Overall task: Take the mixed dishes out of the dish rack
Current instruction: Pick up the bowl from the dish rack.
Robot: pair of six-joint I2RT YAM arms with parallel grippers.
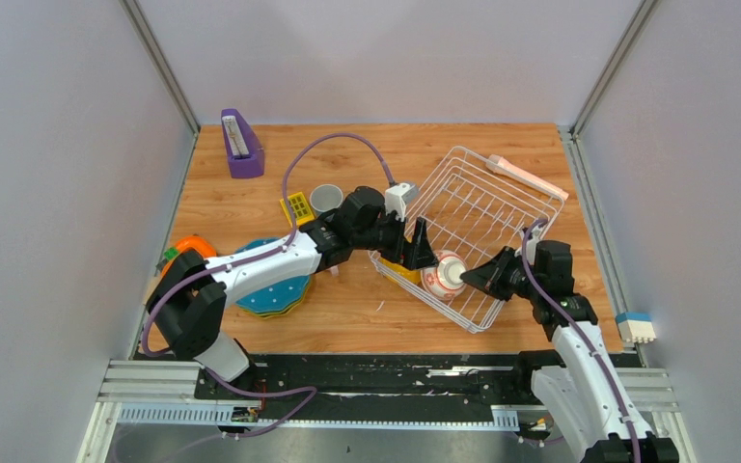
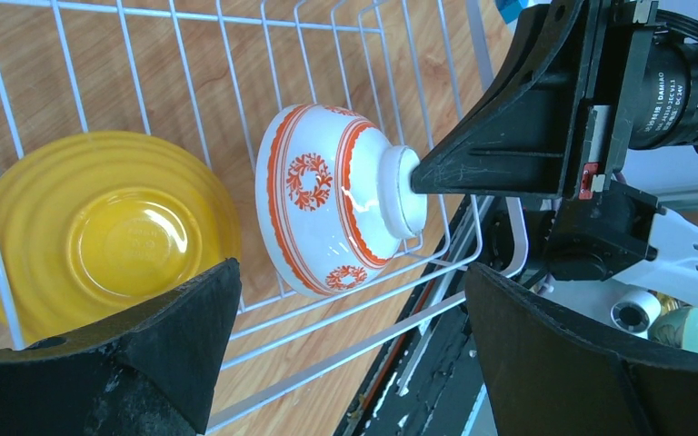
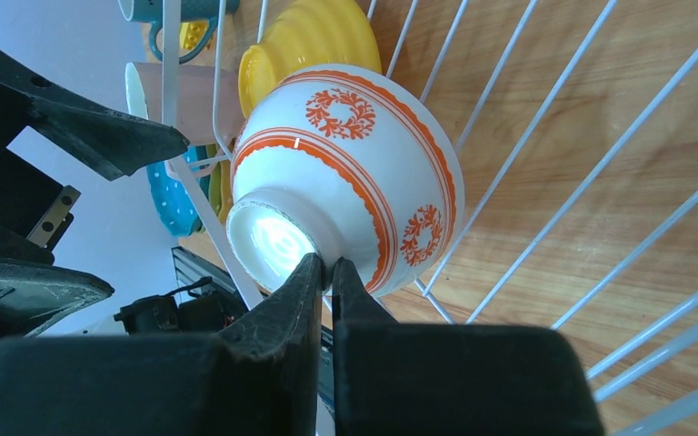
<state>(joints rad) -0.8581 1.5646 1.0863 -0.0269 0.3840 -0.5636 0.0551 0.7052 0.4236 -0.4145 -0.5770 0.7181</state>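
The white wire dish rack [image 1: 502, 207] stands at the centre right. In its near corner the red-rimmed whitish cup [image 1: 443, 276] lies on its side, next to the yellow-orange bowl [image 1: 397, 271]. My right gripper [image 1: 473, 275] is shut on the cup's foot ring [image 3: 327, 266]. The cup [image 3: 354, 173] is in the middle of the right wrist view. My left gripper [image 1: 419, 247] is open and empty, hovering over the bowl [image 2: 100, 227] and the cup [image 2: 336, 209]. A stack of scalloped plates [image 1: 270, 289] lies on the table to the left of the rack. A mug [image 1: 326, 200] stands behind it.
A small yellow grid block [image 1: 298, 206] sits by the mug. An orange round gadget [image 1: 193, 247] is at the left edge. A purple holder [image 1: 241, 143] stands at the back left. A pink-white bar [image 1: 526, 177] lies behind the rack. A blue-white block [image 1: 635, 328] is off the table's right edge.
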